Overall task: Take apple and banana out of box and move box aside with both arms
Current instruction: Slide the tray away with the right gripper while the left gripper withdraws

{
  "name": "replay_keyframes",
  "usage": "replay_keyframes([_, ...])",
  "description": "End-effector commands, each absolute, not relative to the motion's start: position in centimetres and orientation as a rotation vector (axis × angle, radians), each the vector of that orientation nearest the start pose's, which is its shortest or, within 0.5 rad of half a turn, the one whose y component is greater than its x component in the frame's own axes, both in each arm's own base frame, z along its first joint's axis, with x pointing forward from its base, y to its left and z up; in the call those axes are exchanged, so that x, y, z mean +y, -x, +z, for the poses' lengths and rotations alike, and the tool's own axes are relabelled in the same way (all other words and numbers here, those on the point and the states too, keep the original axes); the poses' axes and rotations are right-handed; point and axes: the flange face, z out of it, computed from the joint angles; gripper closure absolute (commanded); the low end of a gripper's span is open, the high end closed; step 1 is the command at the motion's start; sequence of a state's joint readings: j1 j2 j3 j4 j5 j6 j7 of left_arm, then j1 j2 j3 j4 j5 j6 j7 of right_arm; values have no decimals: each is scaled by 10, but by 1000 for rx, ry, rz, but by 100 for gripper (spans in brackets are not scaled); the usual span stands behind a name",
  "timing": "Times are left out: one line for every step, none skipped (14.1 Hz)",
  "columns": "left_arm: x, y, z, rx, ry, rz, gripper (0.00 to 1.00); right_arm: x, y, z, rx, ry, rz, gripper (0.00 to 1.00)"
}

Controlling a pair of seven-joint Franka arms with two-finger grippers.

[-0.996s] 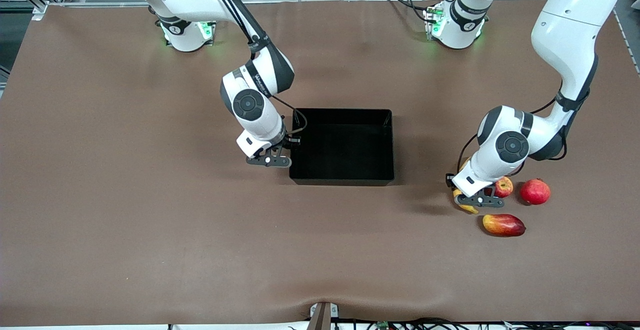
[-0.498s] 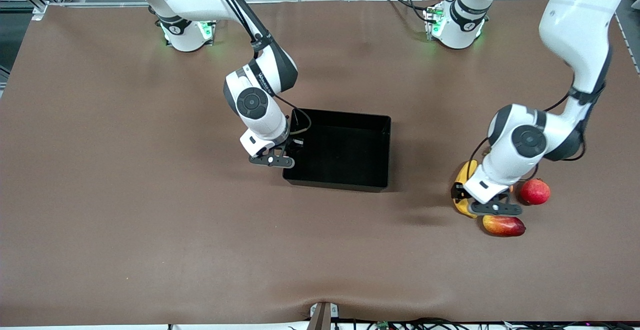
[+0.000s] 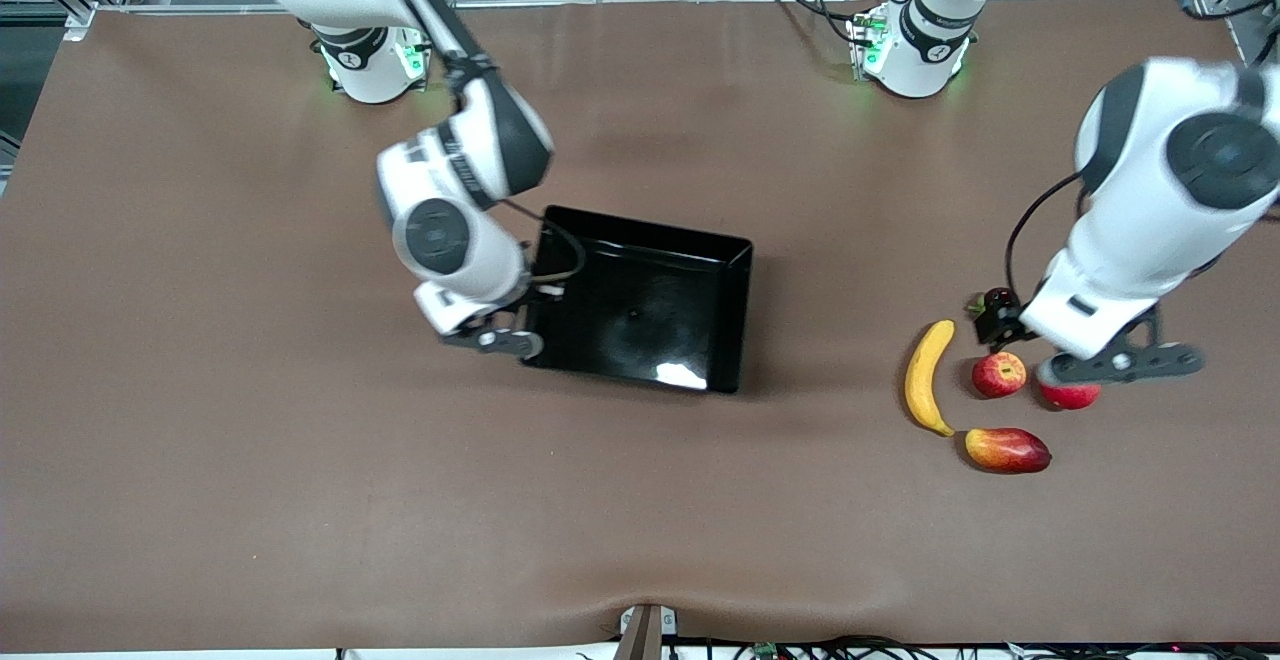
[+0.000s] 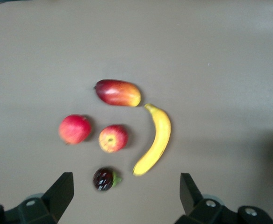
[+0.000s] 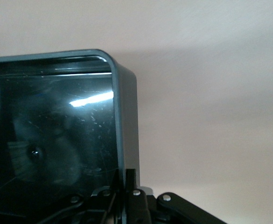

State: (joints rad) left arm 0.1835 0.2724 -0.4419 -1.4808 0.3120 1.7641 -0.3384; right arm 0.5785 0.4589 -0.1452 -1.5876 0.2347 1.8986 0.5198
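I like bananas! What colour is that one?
The banana is yellow, clearest in the left wrist view.

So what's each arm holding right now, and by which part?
The right tool is shut on the black tray, pinching the wall at its end toward the right arm. The left tool is open above the fruits, holding nothing.

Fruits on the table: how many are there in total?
5, all toward the left arm's end: banana, apple, mango, plain red fruit, small dark fruit. The tray holds none.
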Motion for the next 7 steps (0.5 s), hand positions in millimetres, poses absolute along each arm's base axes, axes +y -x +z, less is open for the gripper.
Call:
replay_keyframes([-94,-633,583,-112,2976,-114,0,223,-603,393,225,3009,351,100])
replay_keyframes([-95,-618,605,-107,2988,-78,0,195,-608,397,199,3000,372,100])
replay_keyframes([-98,-604,622,-118,3015,-60,0,166,-612,394,208,2991,402,100])
replay_keyframes([-92,-591,646,-153,3042,-101,0,128,-617,390,222,2980,410,100])
replay_keyframes([-74,-585,655,-206,3060,-97,0,94,-618,382,173,2970,418,100])
replay_keyframes([-64,-574,665,-229,3074,-63,0,52,-621,376,134,2953,416,100])
replay_keyframes([-67,-568,670,-223,3083,-58,0,14,-622,369,101,2938,412,100])
